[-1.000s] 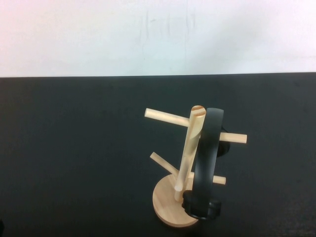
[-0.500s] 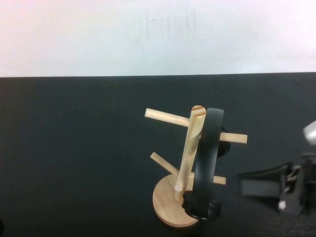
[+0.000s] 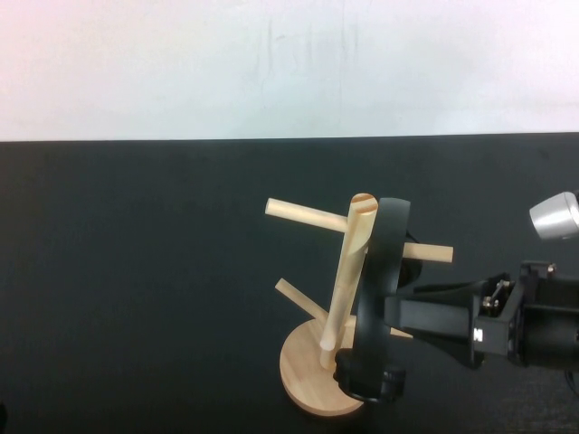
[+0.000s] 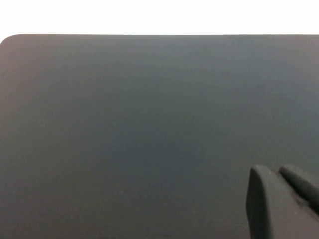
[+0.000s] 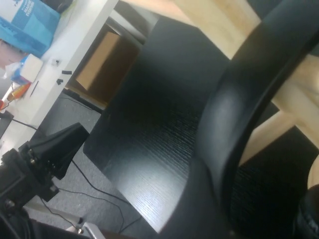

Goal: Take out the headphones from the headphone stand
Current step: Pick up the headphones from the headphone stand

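Note:
The black headphones hang on the light wooden headphone stand, the wide headband over its upper right peg and one earcup low by the round base. My right gripper has come in from the right at mid-height of the headband. It is open, with its tips at the band's right edge. In the right wrist view the headband fills the picture close up, with wooden pegs behind it. My left gripper is shut and empty over bare black table, out of the high view.
The black table ends at a white wall at the back. In the right wrist view, past the table's edge, are a cardboard box, a white shelf and my black left gripper in front of the grey floor.
My right gripper has entered from the right edge and moved left up to the headband. The headphones and stand have not moved.

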